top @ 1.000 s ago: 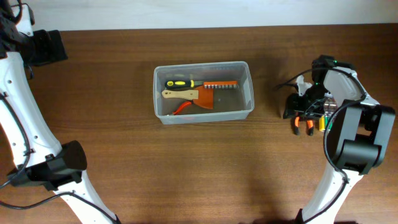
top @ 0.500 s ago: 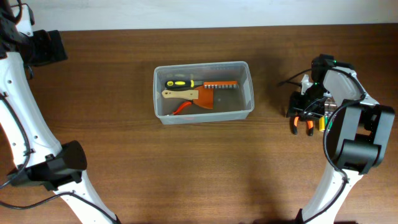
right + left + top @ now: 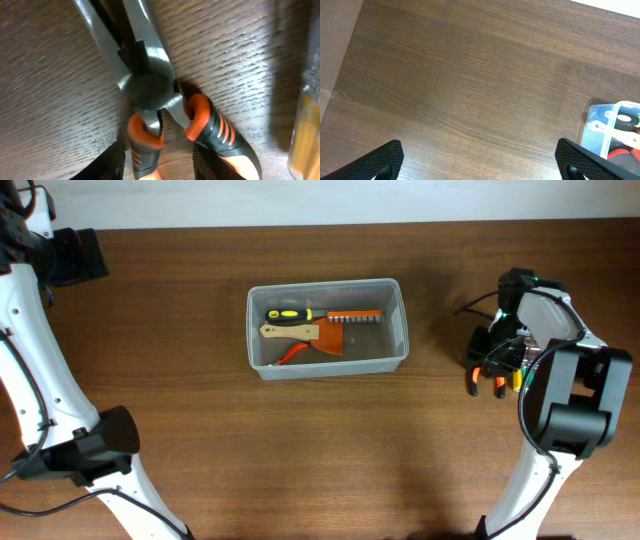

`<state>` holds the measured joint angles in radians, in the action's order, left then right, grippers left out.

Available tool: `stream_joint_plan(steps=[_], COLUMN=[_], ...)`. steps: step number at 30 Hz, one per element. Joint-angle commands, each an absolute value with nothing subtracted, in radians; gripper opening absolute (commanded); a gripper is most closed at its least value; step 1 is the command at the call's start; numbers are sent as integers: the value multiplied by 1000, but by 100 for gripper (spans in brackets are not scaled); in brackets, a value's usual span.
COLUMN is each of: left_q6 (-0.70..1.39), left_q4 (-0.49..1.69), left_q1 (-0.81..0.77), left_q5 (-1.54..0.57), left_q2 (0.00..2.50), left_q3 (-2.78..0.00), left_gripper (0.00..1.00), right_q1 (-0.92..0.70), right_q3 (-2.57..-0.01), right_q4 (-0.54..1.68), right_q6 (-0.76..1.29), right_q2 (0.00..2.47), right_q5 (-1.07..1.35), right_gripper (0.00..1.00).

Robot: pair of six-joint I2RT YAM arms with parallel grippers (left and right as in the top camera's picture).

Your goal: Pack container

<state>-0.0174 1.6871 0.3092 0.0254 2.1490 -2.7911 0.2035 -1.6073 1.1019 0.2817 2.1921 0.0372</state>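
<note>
Clear plastic container (image 3: 327, 327) is noted at the middle of the table (image 3: 200, 430), with a yellow-black screwdriver (image 3: 288, 314) and other tools inside. Left gripper (image 3: 480, 162) is spread wide, well apart from it. Right gripper (image 3: 496, 358) is positioned close over orange-handled pliers (image 3: 150, 95); its grip cannot be determined.

You'll find the container (image 3: 326, 366) at the middle of the tabletop (image 3: 200, 430), with tools (image 3: 300, 330) lying inside it. Well to its right, 1 pair of pliers (image 3: 486, 383) lies on the tabletop, handles nearward, just under the right hand (image 3: 497, 355).
</note>
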Motion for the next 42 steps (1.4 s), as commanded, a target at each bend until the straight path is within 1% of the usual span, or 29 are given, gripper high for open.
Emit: stream_joint_plan(steps=[1, 5, 6, 9, 10, 21, 26, 31, 34, 36, 39, 42], left_q6=[-7, -7, -7, -7, -7, -7, -7, -7, -7, -7, -7, -7], left_q4=[1687, 1687, 1687, 1687, 1687, 1687, 1687, 1687, 1687, 1687, 1687, 1687], left_q1=[313, 313, 313, 313, 313, 313, 313, 313, 313, 313, 313, 313], left_q5=[14, 14, 14, 14, 14, 14, 14, 14, 14, 14, 14, 14], left_q2=[2138, 2138, 2138, 2138, 2138, 2138, 2138, 2138, 2138, 2138, 2138, 2138], left_q3=[-2795, -2795, -2795, -2795, -2795, -2795, -2795, -2795, -2795, -2795, -2795, -2795], left_gripper=[99, 99, 99, 99, 99, 99, 99, 99, 99, 99, 99, 99], right_q1=[183, 180, 181, 181, 181, 183, 184, 170, 127, 75, -41, -186], right_q3=[-1590, -1574, -1573, -1573, -1573, -1582, -1661, -1879, -2028, -2112, -2196, -2222], right_q4=[1091, 1072, 1072, 1072, 1073, 1072, 1100, 1214, 1293, 1330, 1348, 1343], right_q6=[324, 324, 323, 323, 323, 323, 317, 250, 235, 177, 52, -109], right_q2=[2218, 2218, 2218, 2218, 2218, 2217, 2186, 2095, 2042, 2012, 1980, 1973], right_q5=[-22, -24, -24, -24, -24, 27, 57, 102, 145, 165, 166, 166], right_gripper=[45, 43, 40, 24, 22, 20, 15, 5, 4, 4, 4, 4])
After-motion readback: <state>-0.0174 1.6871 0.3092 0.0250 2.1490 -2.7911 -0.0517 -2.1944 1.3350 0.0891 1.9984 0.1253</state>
